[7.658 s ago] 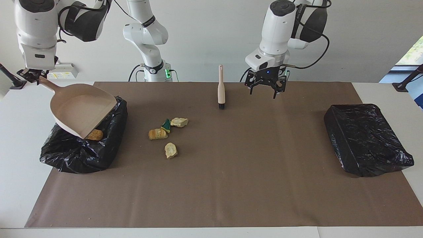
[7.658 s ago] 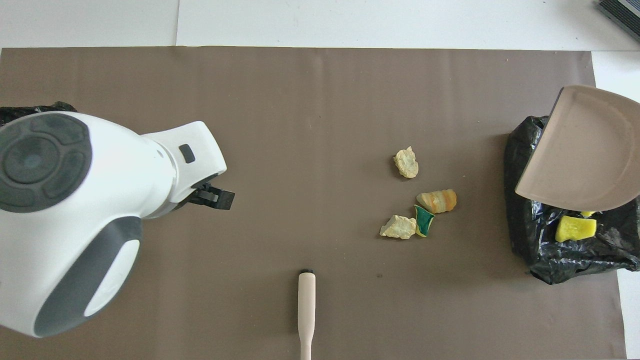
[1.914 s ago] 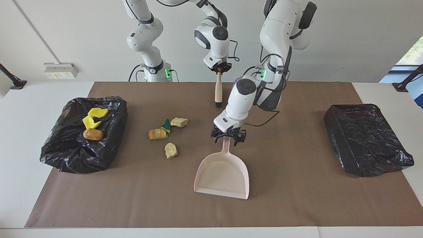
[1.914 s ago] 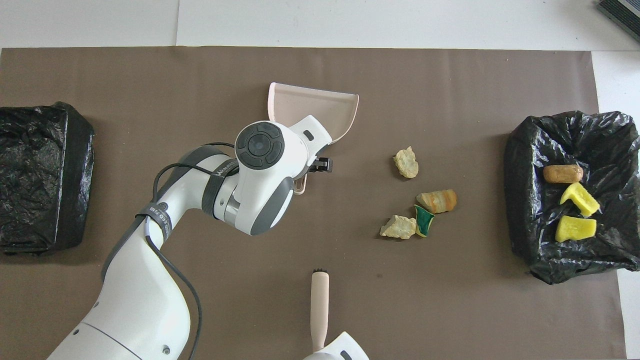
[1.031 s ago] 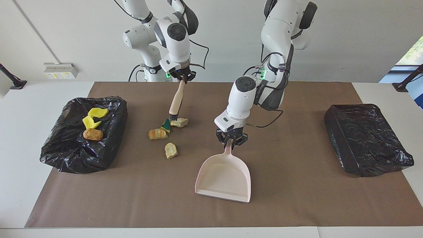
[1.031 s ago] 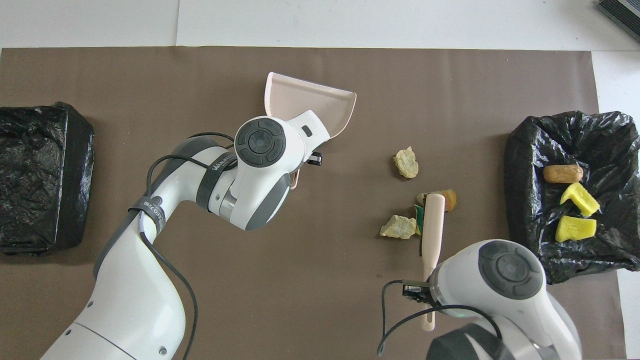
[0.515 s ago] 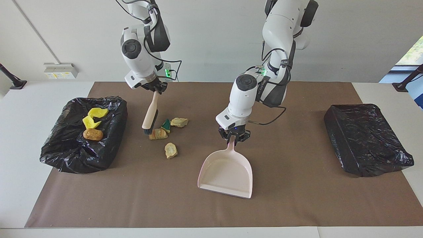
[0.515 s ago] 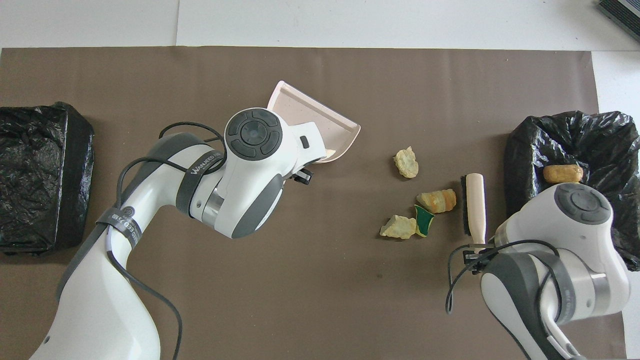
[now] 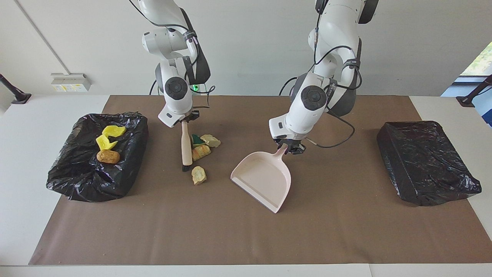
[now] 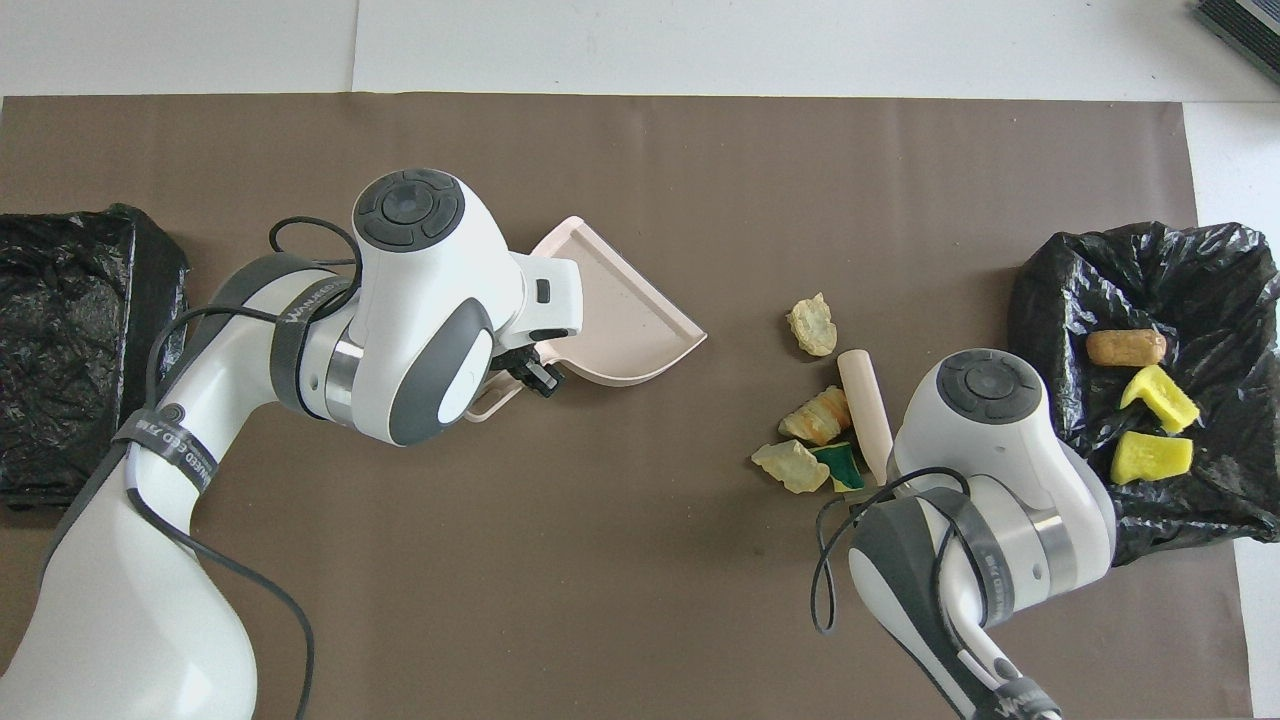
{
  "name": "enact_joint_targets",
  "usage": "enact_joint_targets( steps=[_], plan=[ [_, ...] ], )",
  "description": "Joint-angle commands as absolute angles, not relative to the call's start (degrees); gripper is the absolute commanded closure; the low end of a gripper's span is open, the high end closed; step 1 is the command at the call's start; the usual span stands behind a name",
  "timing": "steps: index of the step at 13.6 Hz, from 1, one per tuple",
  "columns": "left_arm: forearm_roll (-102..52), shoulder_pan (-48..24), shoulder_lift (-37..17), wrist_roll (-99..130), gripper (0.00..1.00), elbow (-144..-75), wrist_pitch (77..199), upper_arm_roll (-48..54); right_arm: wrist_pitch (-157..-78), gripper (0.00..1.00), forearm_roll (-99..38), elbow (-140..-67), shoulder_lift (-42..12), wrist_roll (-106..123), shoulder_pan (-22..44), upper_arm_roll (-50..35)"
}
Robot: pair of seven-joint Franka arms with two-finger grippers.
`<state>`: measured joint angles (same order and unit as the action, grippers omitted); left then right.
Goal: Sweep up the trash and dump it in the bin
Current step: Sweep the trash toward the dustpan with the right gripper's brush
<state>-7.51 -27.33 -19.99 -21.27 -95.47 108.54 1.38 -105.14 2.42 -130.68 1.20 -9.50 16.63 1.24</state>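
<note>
Four lumps of trash [image 9: 200, 152] lie loose on the brown mat [image 9: 246, 238], between the dustpan [image 9: 263, 179] and the bin [image 9: 127, 169] at the right arm's end of the surface. A green piece [image 10: 838, 466] and a pale piece [image 10: 790, 466] lie nearest the robots, an orange-striped lump [image 10: 815, 415] sits next, its long axis slanted, and a pale lump [image 10: 813, 325] lies farthest out.

The right gripper [image 9: 185, 120] has its jaws closed on the handle of the brush [image 9: 186, 148], which is held slanted, bristles down on the mat just beside the striped lump. The left gripper [image 9: 289, 148] has its jaws closed on the dustpan's handle; the pan's open mouth faces the loose lumps, slanted away from the robots.

That bin, lined with black plastic, holds two yellow lumps [image 10: 1155, 425] and a brown one [image 10: 1125, 347]. A second black-lined bin [image 9: 426, 161] sits at the left arm's end; nothing of its inside can be made out.

In the overhead view the right arm covers its own gripper.
</note>
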Motion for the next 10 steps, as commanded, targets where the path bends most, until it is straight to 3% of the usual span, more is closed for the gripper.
enact_joint_targets(
  steps=[1, 4, 6, 8, 10],
  plan=[
    [-4.0, -27.5, -17.7, -28.5, 1.0, -98.3, 107.8, 1.5, -98.6, 1.0, 1.7, -126.8, 3.7, -9.5, 14.3, 1.7],
    [0.3, -27.5, -17.8, -56.3, 1.0, -99.0, 113.5, 1.5, -96.1, 1.0, 3.4, -127.1, 6.3, -15.8, 11.5, 1.6],
    [0.4, -27.5, -16.6, -59.8, 1.0, -101.3, 114.3, 1.6, -97.7, 1.0, 4.0, -130.8, 9.0, -17.4, 11.2, 1.3],
    [0.8, -28.2, -14.0, -61.6, 1.0, -107.1, 117.7, 1.6, -101.1, 1.0, 4.1, -136.2, 12.5, -17.1, 11.3, 1.2],
    [0.9, -28.6, -10.9, -63.5, 1.0, -113.4, 122.4, 1.6, -100.5, 1.0, 4.1, -137.8, 12.2, -17.1, 11.3, 1.2]
  ],
)
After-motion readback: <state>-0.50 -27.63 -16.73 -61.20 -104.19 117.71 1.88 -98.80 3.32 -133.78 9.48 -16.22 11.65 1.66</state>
